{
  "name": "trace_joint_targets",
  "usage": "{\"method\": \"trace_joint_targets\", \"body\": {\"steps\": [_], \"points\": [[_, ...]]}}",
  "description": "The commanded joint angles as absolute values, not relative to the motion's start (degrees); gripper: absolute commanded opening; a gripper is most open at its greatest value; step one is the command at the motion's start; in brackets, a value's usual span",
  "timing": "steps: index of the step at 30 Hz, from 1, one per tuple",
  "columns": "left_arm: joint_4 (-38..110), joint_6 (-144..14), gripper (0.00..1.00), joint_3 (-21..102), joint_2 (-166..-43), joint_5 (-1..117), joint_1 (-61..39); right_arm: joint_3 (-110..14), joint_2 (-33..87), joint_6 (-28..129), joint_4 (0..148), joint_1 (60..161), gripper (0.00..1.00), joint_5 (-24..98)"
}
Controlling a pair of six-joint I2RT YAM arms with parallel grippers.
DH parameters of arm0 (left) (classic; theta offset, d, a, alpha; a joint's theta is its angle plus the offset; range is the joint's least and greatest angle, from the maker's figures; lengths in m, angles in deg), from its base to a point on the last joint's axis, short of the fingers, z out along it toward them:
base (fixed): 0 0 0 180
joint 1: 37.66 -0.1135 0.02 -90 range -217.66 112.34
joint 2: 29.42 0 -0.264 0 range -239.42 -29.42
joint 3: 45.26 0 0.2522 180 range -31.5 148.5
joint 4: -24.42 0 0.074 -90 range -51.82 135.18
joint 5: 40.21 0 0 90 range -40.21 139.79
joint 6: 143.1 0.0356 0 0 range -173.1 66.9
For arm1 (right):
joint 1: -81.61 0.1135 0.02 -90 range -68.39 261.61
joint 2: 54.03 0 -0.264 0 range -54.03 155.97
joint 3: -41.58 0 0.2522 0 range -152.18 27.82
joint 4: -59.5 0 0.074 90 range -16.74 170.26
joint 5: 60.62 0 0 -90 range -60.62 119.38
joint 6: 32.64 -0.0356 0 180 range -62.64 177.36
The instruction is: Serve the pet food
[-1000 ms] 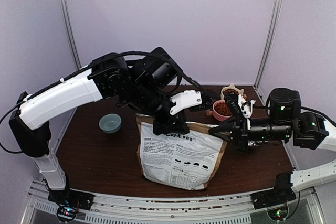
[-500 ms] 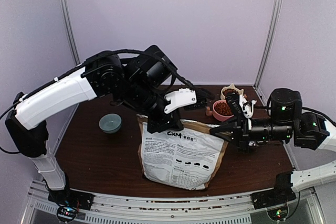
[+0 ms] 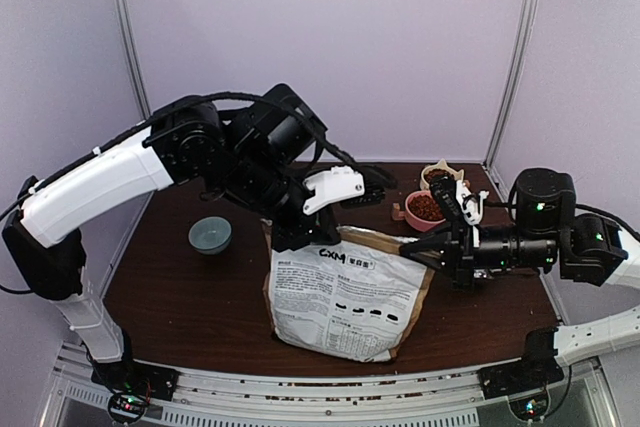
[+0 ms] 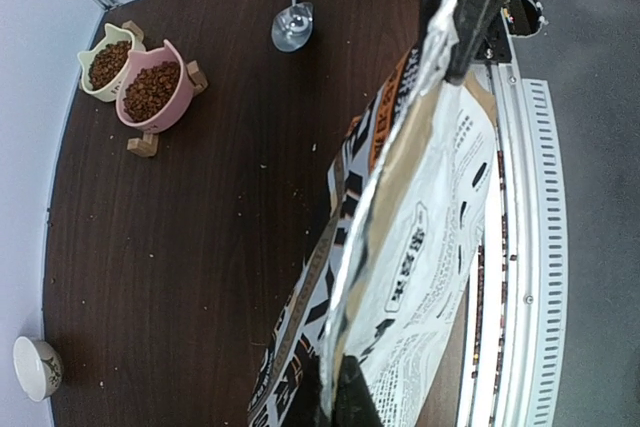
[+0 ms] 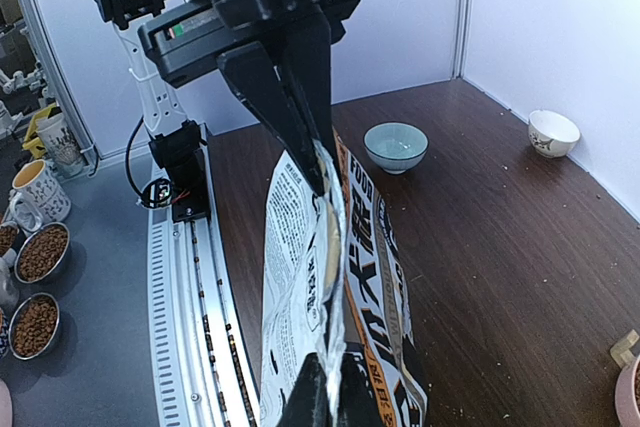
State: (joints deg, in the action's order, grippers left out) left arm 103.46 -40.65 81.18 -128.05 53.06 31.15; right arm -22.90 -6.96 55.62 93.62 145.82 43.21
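Bag [image 3: 340,292] rim pinched in both arms' fingers [image 5: 295,97].

The white bag with brown edges carries the letters "CXM" in dark print near the top edge of its front face. The fine lines printed below them on the bag are too small to read. In the right wrist view, large letters on the bag's side seem to spell "FOOD".
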Motion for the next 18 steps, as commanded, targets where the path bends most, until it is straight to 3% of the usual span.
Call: {"method": "trace_joint_targets", "body": {"steps": [1,3,5,7,11,16,18], "points": [[103.86,-40.36,0.00,80.11,-125.06,49.28,29.20,-23.43,-8.82,55.39,93.27,145.60,0.00,43.09],[103.97,-40.35,0.00,79.57,-124.53,48.84,28.93,-23.50,-8.79,55.39,93.37,145.60,0.00,43.09],[104.02,-40.55,0.10,79.15,-123.98,47.78,28.72,-23.59,-8.85,55.38,93.43,145.64,0.00,43.09],[104.10,-40.45,0.14,78.63,-123.46,47.28,28.54,-23.68,-8.91,55.34,93.48,145.64,0.00,43.07],[104.17,-39.96,0.00,77.64,-122.62,47.91,28.11,-23.81,-8.93,55.27,93.54,145.67,0.00,43.04],[104.54,-39.95,0.01,77.00,-121.95,46.78,27.50,-24.15,-8.97,55.42,93.89,145.64,0.00,42.92],[104.50,-40.04,0.10,76.64,-121.52,46.01,27.23,-24.21,-9.02,55.42,93.92,145.63,0.00,42.83]]}}
